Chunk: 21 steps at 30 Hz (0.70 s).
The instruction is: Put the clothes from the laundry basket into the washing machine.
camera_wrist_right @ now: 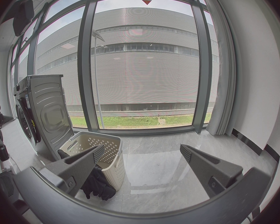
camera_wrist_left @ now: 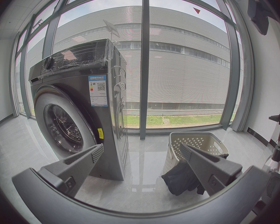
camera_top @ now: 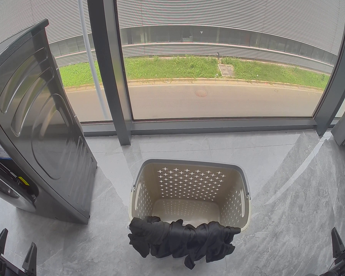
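Observation:
A beige laundry basket stands on the floor in the middle of the head view. Black clothes hang over its near rim and spill outward; the basket's bottom looks bare. The grey washing machine stands to the left, its round door facing my left side. My left gripper is at the lower left, open, holding nothing, well apart from the basket. My right gripper is open and holds nothing; one of its fingertips shows at the lower right. The basket and clothes also show in the right wrist view.
A tall glass window wall with dark frames runs behind the basket and machine. Pale marble floor spreads around the basket, with free room to its right. A curtain hangs at the right end of the window.

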Motion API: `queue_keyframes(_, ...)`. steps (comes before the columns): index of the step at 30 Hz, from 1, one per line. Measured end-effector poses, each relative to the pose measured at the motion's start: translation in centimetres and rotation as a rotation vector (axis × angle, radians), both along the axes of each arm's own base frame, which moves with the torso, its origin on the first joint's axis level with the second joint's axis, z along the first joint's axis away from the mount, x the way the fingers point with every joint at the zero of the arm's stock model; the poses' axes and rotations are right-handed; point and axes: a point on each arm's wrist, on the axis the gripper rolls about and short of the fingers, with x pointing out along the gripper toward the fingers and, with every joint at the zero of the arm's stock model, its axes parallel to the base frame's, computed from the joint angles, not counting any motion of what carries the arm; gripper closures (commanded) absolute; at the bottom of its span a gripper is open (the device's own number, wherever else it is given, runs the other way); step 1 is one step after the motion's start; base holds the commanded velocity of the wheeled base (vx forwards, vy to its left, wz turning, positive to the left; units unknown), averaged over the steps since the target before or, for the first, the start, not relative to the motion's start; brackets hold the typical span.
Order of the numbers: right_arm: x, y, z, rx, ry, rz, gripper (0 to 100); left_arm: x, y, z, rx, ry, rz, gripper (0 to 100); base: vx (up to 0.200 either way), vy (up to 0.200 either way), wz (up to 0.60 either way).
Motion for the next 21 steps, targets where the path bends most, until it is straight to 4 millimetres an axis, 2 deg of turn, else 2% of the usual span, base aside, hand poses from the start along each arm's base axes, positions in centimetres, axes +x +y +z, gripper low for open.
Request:
queue_keyframes(12, 0.00, 0.00, 0.00, 0.000, 0.000, 0.000, 0, 0.00, 0.00, 0.00, 0.000, 0.000, 0.001, 0, 0.000, 0.000, 0.00)
queue_keyframes(21, 0.00, 0.00, 0.00, 0.000, 0.000, 0.000, 0, 0.00, 0.00, 0.00, 0.000, 0.000, 0.000, 0, 0.200, 0.000, 0.00)
